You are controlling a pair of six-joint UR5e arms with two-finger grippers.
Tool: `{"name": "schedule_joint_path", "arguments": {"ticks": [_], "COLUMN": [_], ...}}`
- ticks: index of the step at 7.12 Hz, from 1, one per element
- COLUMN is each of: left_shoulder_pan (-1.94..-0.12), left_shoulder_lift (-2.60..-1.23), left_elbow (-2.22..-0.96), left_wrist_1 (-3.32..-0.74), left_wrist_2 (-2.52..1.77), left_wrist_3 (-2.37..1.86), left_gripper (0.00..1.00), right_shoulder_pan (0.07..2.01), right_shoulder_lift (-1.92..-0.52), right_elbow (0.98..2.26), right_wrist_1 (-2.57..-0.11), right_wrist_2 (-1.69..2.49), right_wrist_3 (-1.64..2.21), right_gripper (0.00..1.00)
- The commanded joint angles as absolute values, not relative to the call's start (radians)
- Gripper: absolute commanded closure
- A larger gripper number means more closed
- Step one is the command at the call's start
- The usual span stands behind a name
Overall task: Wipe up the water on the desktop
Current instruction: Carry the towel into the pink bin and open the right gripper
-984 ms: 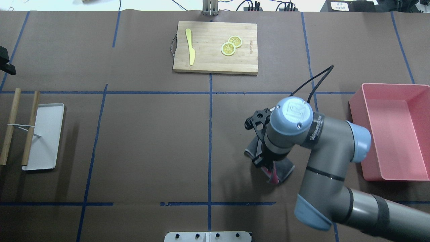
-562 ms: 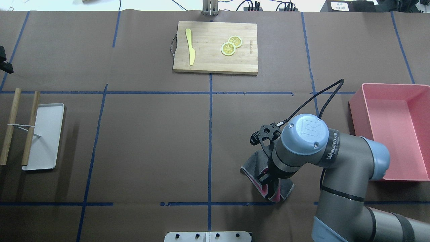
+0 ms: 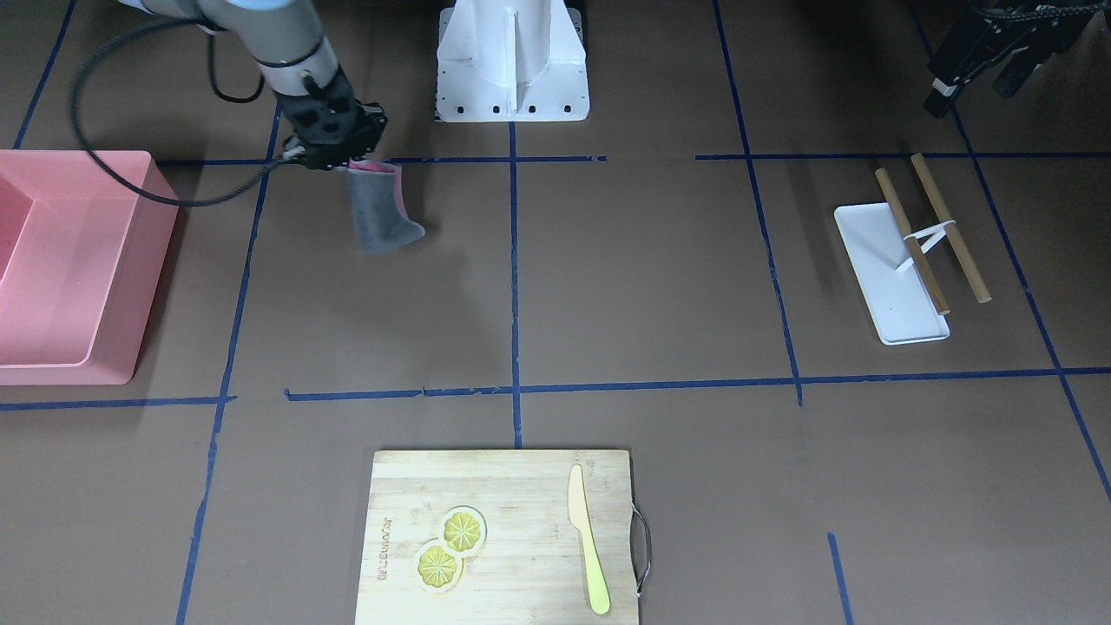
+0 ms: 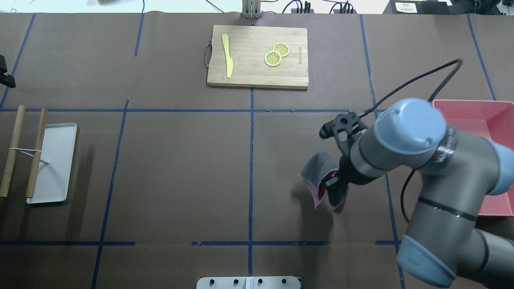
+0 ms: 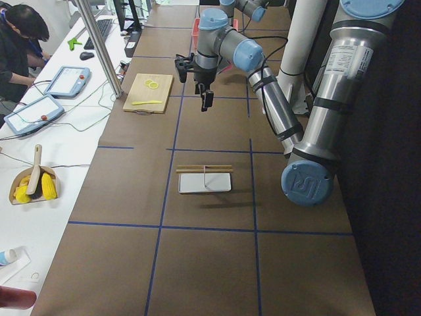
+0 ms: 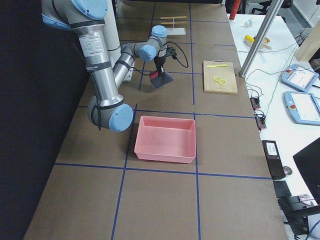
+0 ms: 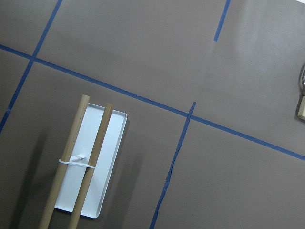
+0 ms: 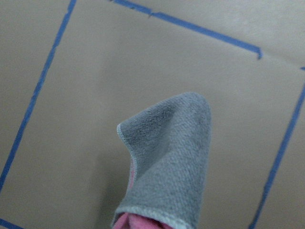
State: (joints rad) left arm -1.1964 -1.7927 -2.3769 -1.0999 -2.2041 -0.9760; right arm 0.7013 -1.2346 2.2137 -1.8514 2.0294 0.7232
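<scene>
The desktop (image 4: 180,168) is dark brown with blue tape lines; I see no water on it. My right gripper (image 4: 335,182) is shut on a grey cloth with a pink underside (image 4: 319,170). The cloth hangs from the gripper in the front-facing view (image 3: 378,213), its lower end well above the desktop. The right wrist view shows the cloth (image 8: 167,157) drooping over bare desktop. My left gripper (image 3: 968,91) hovers open and empty at the table's far left, above the white tray.
A pink bin (image 4: 466,103) stands just right of my right arm. A bamboo cutting board (image 4: 257,76) with a yellow knife (image 4: 227,56) and lemon slices (image 4: 273,58) lies at the far middle. A white tray (image 4: 56,180) with two wooden sticks (image 4: 14,148) lies at left.
My right gripper dragged the cloth toward the robot, then lifted it off the desktop and carried it away from the robot and to the right. The left arm stayed still.
</scene>
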Motion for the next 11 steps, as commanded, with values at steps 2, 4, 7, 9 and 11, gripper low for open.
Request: {"name": "schedule_joint_path", "arguments": {"ticks": [2, 4, 7, 9, 11], "left_shoulder_pan": [-1.261, -1.383, -1.592, -1.629, -1.658], "left_shoulder_lift": [-1.694, -1.681, -1.681, -1.683, -1.680], "left_elbow": [-2.364, -2.265, -1.972, -1.870, -1.742], "left_wrist_1": [-1.056, -0.977, -0.989, -0.996, -1.064], "left_wrist_2": [-2.201, -2.207, -2.276, -2.272, -2.279], "left_wrist_3": [-0.632, -0.322, 0.086, 0.185, 0.273], "left_gripper": [0.00, 0.00, 0.00, 0.00, 0.00], "right_shoulder_pan": [0.969, 1.082, 1.219, 1.250, 1.270], "right_shoulder_lift": [-1.239, -1.363, -1.611, -1.791, -1.783], "right_elbow": [2.267, 2.263, 2.241, 2.070, 1.968], "right_wrist_1": [-2.139, -2.148, -1.992, -1.631, -1.557], "right_wrist_2": [2.112, 2.138, 2.235, 2.304, 2.319], "right_wrist_3": [0.330, 0.136, -0.032, -0.034, -0.022], "right_gripper": [0.99, 0.98, 0.96, 0.96, 0.87]}}
